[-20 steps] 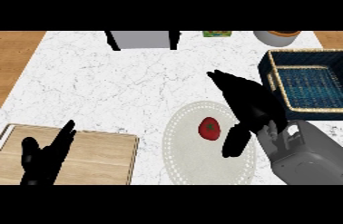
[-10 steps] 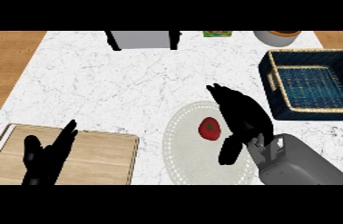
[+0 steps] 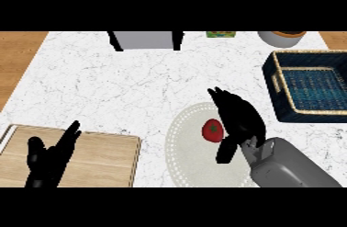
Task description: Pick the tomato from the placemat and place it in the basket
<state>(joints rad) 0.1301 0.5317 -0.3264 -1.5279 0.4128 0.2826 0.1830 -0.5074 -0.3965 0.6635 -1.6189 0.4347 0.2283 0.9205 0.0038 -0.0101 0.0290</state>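
I see the tomato (image 3: 213, 130) lying on the round pale placemat (image 3: 190, 171), not yet lifted; my right hand (image 3: 237, 116) sits just beside it on its right, fingers stretched out and not curled, thumb hanging below, though whether it touches the tomato I cannot tell; the blue-lined basket (image 3: 276, 81) stands well apart at the right; my left hand (image 3: 51, 156) rests open over the wooden cutting board (image 3: 102, 155).

Right robot hand (image 3: 237, 118) hides placemat (image 3: 193, 152) right part; basket (image 3: 313, 86) cut by right edge.

Kitchen: marble counter (image 3: 122, 83), cutting board (image 3: 102, 159)
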